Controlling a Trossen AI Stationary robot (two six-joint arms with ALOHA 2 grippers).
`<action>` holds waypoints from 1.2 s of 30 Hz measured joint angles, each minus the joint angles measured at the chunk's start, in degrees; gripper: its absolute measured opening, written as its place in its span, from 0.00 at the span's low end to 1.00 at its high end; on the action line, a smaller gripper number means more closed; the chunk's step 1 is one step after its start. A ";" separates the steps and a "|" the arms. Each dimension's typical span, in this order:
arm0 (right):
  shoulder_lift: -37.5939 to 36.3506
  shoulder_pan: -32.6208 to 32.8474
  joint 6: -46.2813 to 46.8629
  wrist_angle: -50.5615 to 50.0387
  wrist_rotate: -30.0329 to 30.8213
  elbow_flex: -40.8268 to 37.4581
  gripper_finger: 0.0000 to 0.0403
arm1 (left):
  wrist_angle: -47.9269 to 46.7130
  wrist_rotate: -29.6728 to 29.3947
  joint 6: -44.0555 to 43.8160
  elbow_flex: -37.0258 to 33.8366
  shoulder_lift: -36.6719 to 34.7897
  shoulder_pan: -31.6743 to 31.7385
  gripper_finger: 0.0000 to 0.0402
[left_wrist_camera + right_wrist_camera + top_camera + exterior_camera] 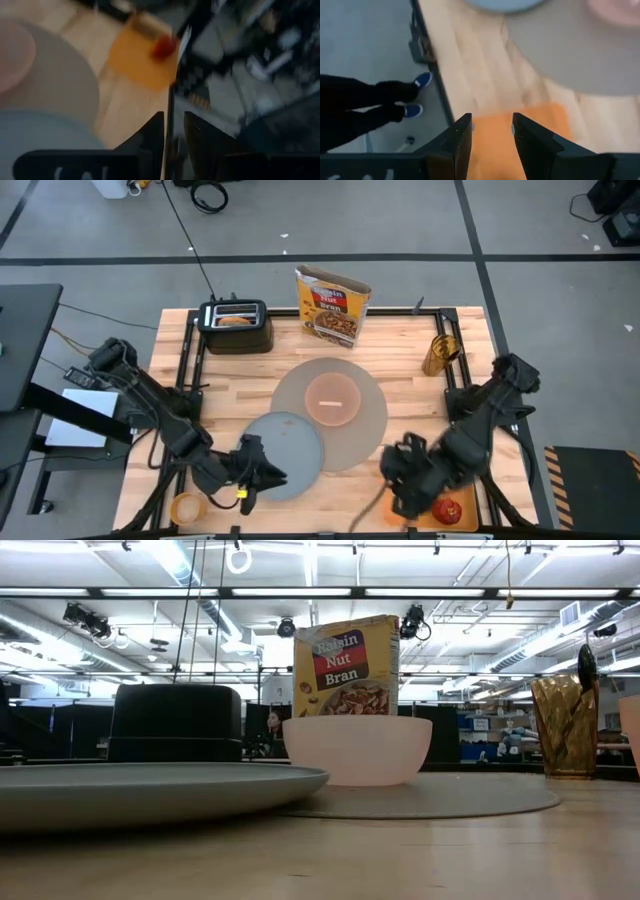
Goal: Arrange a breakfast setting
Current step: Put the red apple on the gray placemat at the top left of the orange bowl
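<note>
High view, lower centre: finds left gripper [268,473] at grey plate [290,442] left rim, grip unreadable, plate overlapping taupe mat [372,415] beside pink bowl [332,398], likely for nudging; keeps right gripper [398,485] parted, empty, over orange board [468,518] near red apple [448,510], probably next.

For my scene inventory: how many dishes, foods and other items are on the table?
Dishes: 3 (plate, bowl, cup)
Food: 3 (apple, cereal box, bagel)
Other: 4 (mat, toaster, board, gold container)
Total: 10
</note>
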 joint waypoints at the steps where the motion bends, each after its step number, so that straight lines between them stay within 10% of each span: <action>1: 0.07 1.60 0.81 0.24 -0.14 -0.83 0.37 | 1.87 -1.46 0.52 0.02 0.27 0.23 0.20; 14: 0.02 22.45 -5.10 -3.60 -7.72 -12.15 0.40 | 6.41 -5.88 1.25 0.02 1.09 0.88 0.20; 36: 0.07 25.23 -16.10 14.26 -10.15 -26.00 0.33 | 5.86 -6.80 2.91 0.02 1.11 4.34 0.20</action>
